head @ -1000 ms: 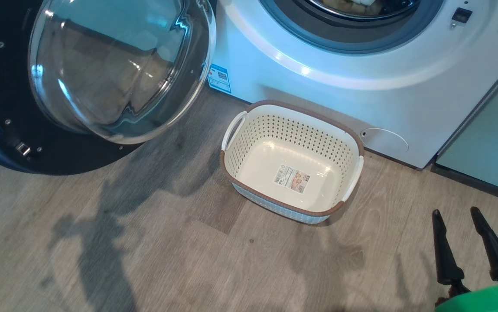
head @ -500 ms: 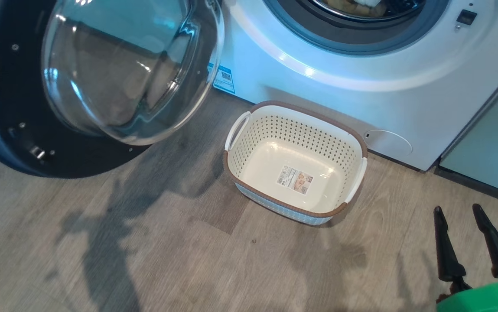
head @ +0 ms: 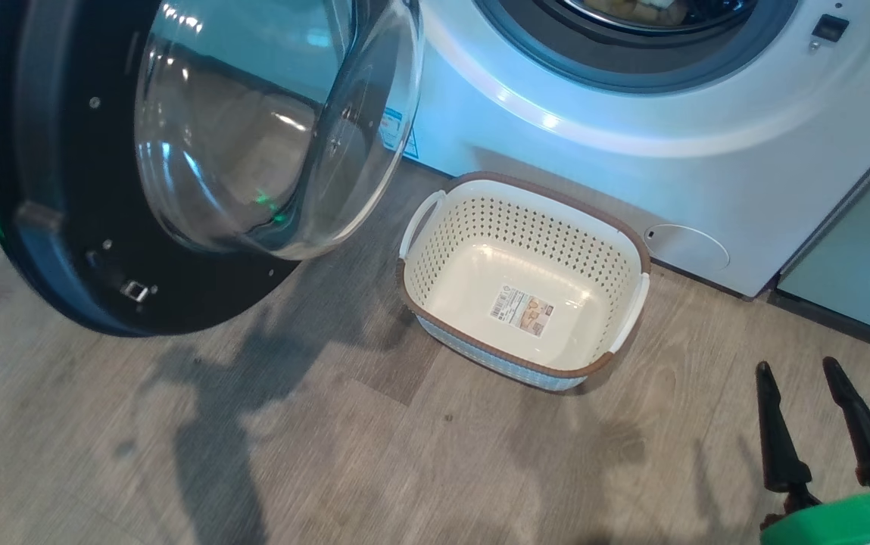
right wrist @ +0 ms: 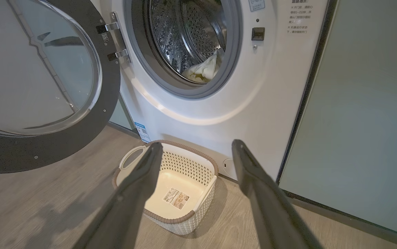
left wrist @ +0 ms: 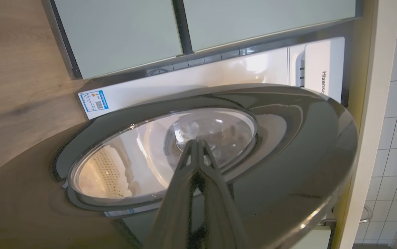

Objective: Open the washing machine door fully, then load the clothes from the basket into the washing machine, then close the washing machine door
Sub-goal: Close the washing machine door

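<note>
The washing machine door (head: 48, 227) now stands nearer the washing machine (head: 631, 182) than a second ago, the left end effector (left wrist: 195, 145) pinched empty at its outer face, the right end effector (head: 796, 365) spread wide and idle, the basket (head: 533, 231) bare, the clothes (right wrist: 201, 71) in the drum (right wrist: 184, 38): closing evidently under way.

From the head, basket (head: 446, 250) and floor (head: 328, 439) looked down on, from the left wrist, door (left wrist: 298, 138) faced close up, from the right wrist, machine (right wrist: 253, 103) faced from low and farther back, door shared by all three.
</note>
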